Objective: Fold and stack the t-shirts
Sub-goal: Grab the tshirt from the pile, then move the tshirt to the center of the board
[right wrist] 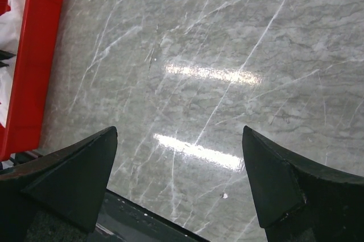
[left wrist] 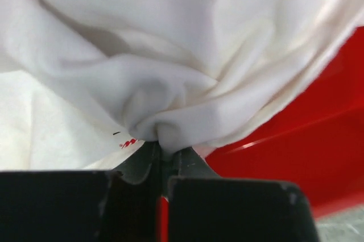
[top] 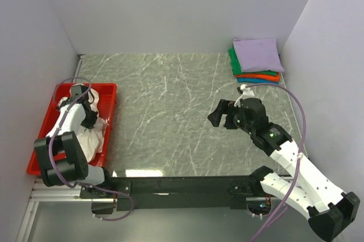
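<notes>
Where the left gripper [left wrist: 162, 152] is down inside the red plastic tray [top: 111, 91], its two dark fingers are pinched together on a bunched fold of the crumpled white cloth t-shirt [left wrist: 170, 66]. The shirt fills that tray and billows just above the fingertips, with a scrap of red print beside the pinch. Well away from the tray, over the grey marbled tabletop [top: 165, 111], the right gripper [right wrist: 179, 140] hangs with its jaws spread wide, holding nothing. At the table corner farthest from the tray sits a stack of folded tees [top: 257, 60], lavender on top, then green, orange and teal.
</notes>
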Robot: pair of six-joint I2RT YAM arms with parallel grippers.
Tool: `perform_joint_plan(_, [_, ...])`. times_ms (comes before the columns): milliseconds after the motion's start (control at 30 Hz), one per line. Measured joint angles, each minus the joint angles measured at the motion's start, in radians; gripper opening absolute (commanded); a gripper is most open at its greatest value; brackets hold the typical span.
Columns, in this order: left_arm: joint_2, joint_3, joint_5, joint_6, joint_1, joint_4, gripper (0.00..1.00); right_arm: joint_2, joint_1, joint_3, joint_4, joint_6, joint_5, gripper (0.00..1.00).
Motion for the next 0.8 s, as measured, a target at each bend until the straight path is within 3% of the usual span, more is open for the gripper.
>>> perform_joint_plan(300, [-0.248,0.235,0.001,0.098,0.002,-0.065,0.00,0.034,0.000,0.000,0.009,0.000,-0.040,0.96])
perform_joint_plan(533, [-0.388,0.470,0.195,0.164,-0.030,0.014,0.00,0.079,0.000,0.013,0.014,0.004,-0.076,0.96])
perform_joint_plan(633, [-0.357,0.591,0.263,0.192,-0.141,0.031,0.00,0.083,0.000,0.042,0.014,0.005,-0.076,0.96])
perform_joint_plan(800, [-0.258,0.765,0.289,0.235,-0.464,0.041,0.00,0.081,0.000,0.088,0.016,0.005,-0.071,0.96])
